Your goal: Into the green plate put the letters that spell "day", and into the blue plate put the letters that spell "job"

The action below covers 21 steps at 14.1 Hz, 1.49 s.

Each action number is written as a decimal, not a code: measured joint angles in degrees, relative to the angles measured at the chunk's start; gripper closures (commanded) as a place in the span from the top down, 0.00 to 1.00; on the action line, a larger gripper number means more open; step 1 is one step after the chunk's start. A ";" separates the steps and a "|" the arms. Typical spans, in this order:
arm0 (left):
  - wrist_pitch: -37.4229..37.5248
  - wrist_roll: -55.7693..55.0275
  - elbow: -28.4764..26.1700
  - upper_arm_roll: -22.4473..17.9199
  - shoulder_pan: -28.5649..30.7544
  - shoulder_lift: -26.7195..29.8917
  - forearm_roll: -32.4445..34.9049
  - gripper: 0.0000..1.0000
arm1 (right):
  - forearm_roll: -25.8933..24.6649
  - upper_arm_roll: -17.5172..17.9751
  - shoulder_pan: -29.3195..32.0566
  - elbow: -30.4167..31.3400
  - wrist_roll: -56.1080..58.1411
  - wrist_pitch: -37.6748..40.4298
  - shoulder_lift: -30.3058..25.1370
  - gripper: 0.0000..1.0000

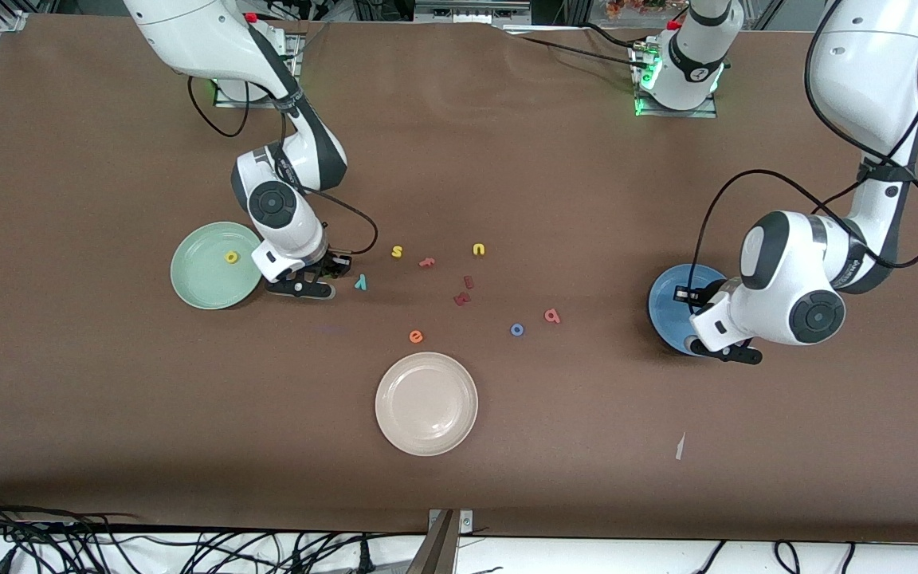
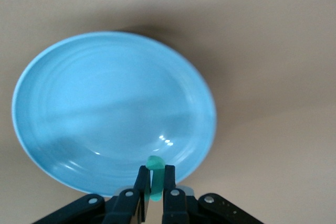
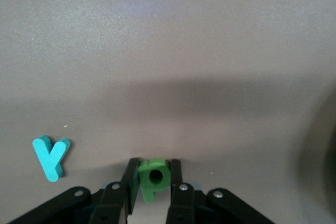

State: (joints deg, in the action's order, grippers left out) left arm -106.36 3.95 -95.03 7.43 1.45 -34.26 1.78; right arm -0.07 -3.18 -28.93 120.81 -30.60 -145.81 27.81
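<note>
My right gripper [image 1: 333, 269] is low at the table beside the green plate [image 1: 198, 279], shut on the dark green d [image 3: 154, 177]. A yellow a [image 1: 231, 257] lies in that plate. Close by on the table lies the teal y [image 1: 360, 281] [image 3: 51, 157]. My left gripper [image 1: 686, 296] hangs over the blue plate [image 1: 666, 307] [image 2: 105, 108], shut on the teal j [image 2: 156, 174]. Toward the left arm's end of the letter cluster lie the blue o [image 1: 517, 329] and the pink b [image 1: 552, 316].
Loose on the table's middle are a yellow s [image 1: 397, 252], a pink f [image 1: 426, 261], a yellow u [image 1: 479, 249], two dark red letters [image 1: 464, 292] and an orange e [image 1: 416, 336]. A cream-white plate [image 1: 425, 403] sits nearer the front camera.
</note>
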 measured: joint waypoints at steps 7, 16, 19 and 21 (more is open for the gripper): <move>-0.31 0.68 3.64 1.00 -0.54 -2.15 3.74 1.00 | 0.04 -7.38 0.23 -3.28 17.09 13.55 -5.69 0.06; -9.77 -24.85 5.13 4.76 -6.31 -3.24 -5.14 1.00 | 4.51 -15.28 0.91 2.86 33.51 10.26 -7.01 1.00; -17.41 -40.09 4.27 4.89 -11.31 -4.17 -5.19 1.00 | 4.56 -15.36 0.98 4.00 33.45 9.11 -6.80 1.00; -23.47 -48.37 2.85 4.89 -15.08 -5.36 -5.19 1.00 | 4.69 -15.35 0.99 3.52 33.35 9.70 -6.97 1.00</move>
State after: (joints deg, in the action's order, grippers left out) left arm -129.84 -44.41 -92.18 12.33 -13.63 -39.62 -3.41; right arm 4.62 -18.54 -27.94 124.33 2.75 -136.11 20.84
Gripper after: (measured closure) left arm 0.000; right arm 0.256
